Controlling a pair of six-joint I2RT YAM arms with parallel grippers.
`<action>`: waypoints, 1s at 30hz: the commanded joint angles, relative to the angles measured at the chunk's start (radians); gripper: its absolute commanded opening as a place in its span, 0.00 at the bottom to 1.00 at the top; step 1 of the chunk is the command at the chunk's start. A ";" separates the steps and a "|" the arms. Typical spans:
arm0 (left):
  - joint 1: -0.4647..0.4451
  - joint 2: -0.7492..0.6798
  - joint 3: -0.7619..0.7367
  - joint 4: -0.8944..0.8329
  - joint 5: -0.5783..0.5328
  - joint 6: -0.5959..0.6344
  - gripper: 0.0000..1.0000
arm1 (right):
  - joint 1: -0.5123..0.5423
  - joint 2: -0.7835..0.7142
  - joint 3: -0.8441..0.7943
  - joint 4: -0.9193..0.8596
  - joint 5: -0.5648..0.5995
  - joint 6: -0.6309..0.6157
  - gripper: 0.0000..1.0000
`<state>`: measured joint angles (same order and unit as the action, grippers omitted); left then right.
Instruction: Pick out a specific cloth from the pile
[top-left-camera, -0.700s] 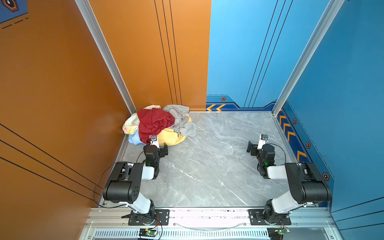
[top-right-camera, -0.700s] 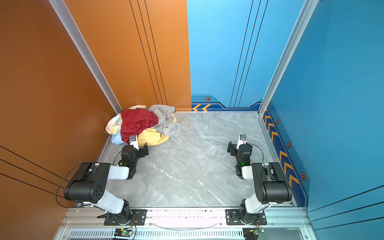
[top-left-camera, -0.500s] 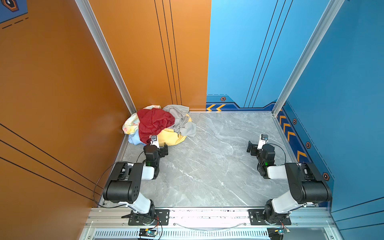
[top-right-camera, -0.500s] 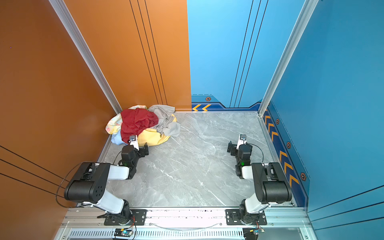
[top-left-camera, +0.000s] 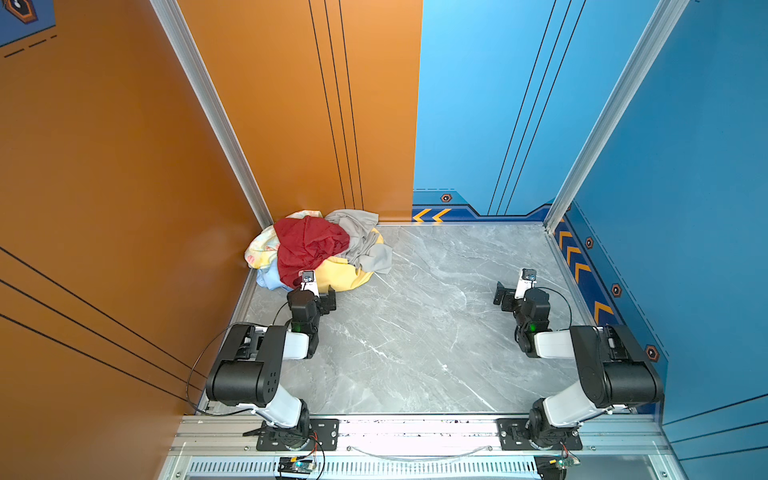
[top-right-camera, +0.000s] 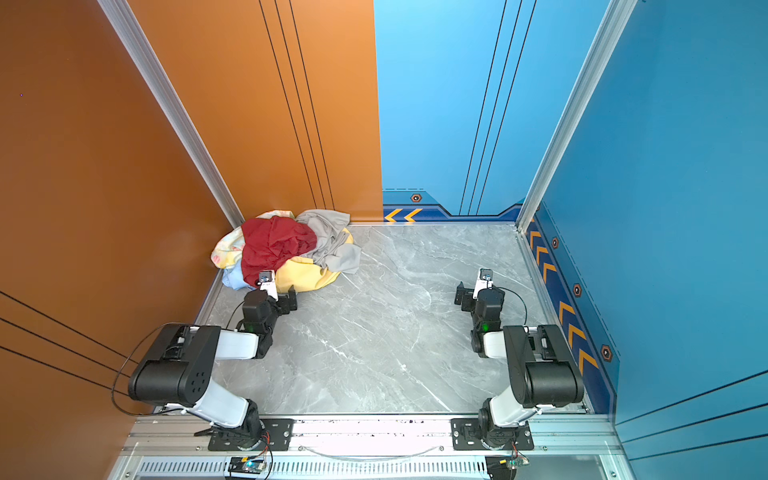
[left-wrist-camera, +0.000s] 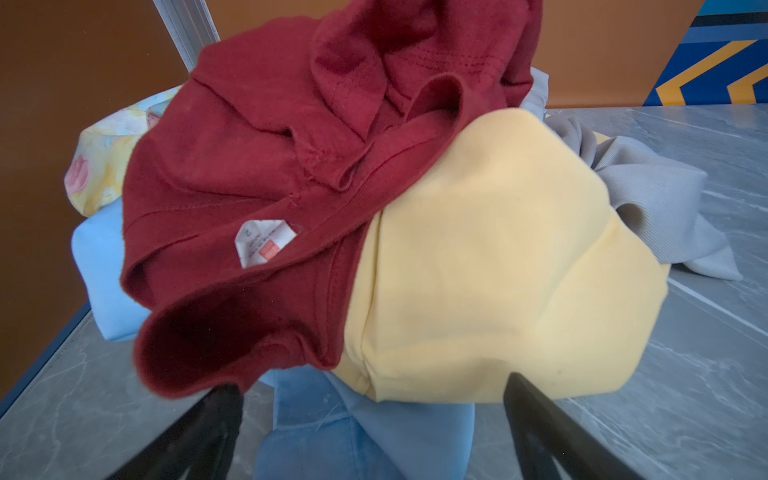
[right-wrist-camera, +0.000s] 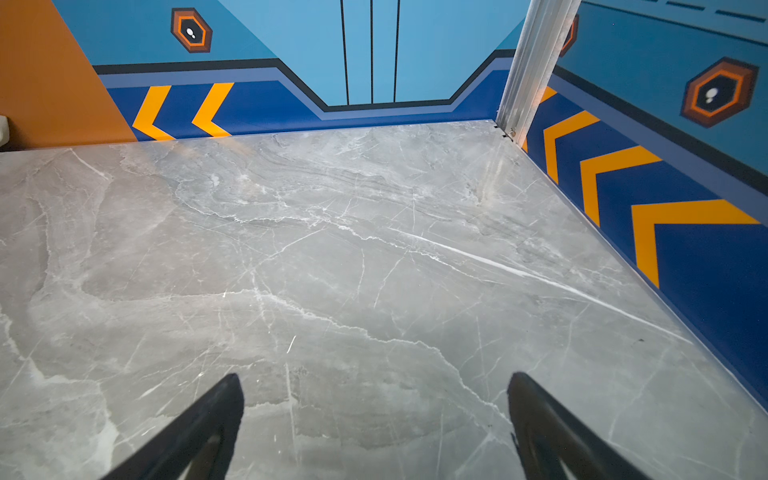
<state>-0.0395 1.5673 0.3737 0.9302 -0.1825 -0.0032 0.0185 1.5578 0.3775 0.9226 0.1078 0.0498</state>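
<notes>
Grey marble bench (top-left-camera: 415, 340), orange and blue walls; pile (top-left-camera: 320, 253) just ahead of left end effector (left-wrist-camera: 374, 419); both end effectors wide, empty.

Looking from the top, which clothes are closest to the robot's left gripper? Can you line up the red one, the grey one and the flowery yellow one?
From the left gripper:
1. The red garment, on top of the pile, just beyond the open jaws.
2 and 3. The flowery yellow cloth, against the orange wall, and the grey garment, on the pile's far side toward the middle: too close to call.
</notes>
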 joint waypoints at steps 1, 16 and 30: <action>0.000 -0.003 0.006 -0.008 0.009 0.012 0.98 | 0.005 -0.011 -0.002 -0.019 -0.007 0.009 1.00; 0.008 -0.003 0.007 -0.008 0.012 0.004 0.98 | 0.002 -0.010 0.000 -0.022 -0.008 0.013 1.00; -0.011 -0.002 0.012 -0.014 -0.024 0.010 0.98 | 0.034 -0.012 -0.009 -0.006 0.057 -0.005 1.00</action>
<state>-0.0422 1.5673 0.3737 0.9298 -0.1841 -0.0036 0.0471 1.5578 0.3775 0.9230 0.1356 0.0490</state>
